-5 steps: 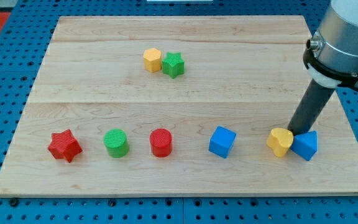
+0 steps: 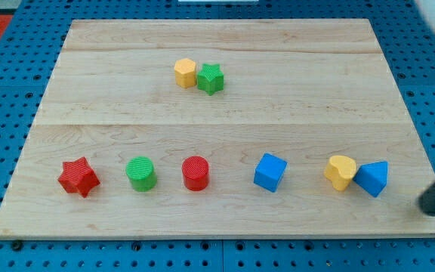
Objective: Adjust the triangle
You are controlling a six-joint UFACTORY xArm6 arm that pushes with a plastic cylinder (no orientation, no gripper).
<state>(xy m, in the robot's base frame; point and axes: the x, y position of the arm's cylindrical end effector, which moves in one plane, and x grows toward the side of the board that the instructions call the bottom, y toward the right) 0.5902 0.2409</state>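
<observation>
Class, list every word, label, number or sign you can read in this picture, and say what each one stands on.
None: no readable text anywhere.
The wooden board is bare wood.
The blocks, such as the blue triangle and the yellow heart, carry no lettering.
My tip, at the view's right, shows no markings.

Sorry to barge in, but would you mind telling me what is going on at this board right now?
I am a rod-tipped arm nudging blocks on a wooden board. My tip sits near the view's lower right edge, apart from the blue triangle I am adjusting. That triangle lies right beside the yellow heart, at the right end of the bottom row.
</observation>
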